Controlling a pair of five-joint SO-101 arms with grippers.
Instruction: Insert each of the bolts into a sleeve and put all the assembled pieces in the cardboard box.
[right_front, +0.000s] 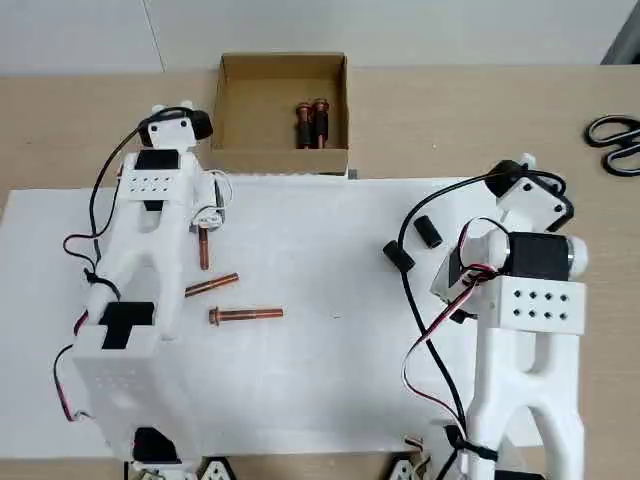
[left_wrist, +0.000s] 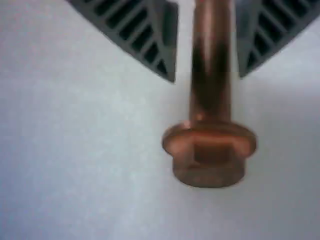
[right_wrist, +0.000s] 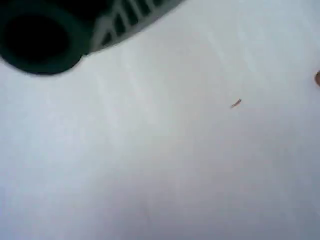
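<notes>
Left jaws parted astride a copper bolt (left_wrist: 212, 95) on the white sheet (left_wrist: 75, 160); right jaws' state unclear

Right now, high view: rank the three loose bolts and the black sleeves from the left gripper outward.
1. Straddled bolt, at the left gripper tips.
2. Slanted bolt, just beyond.
3. Level bolt, farther out.
4. Black sleeves, far opposite side.

The bolt (left_wrist: 210, 130) is shining like smooth, copper-coloured metal. The box (right_front: 284, 158) is showing dull brown cardboard. The sheet (right_front: 330, 380) is looking white, flat and not shiny. The table (right_front: 450, 110) is looking like pale wood. The sleeves (right_front: 398, 256) are looking black and dull. The arms (right_front: 150, 225) are showing smooth white plastic.
</notes>
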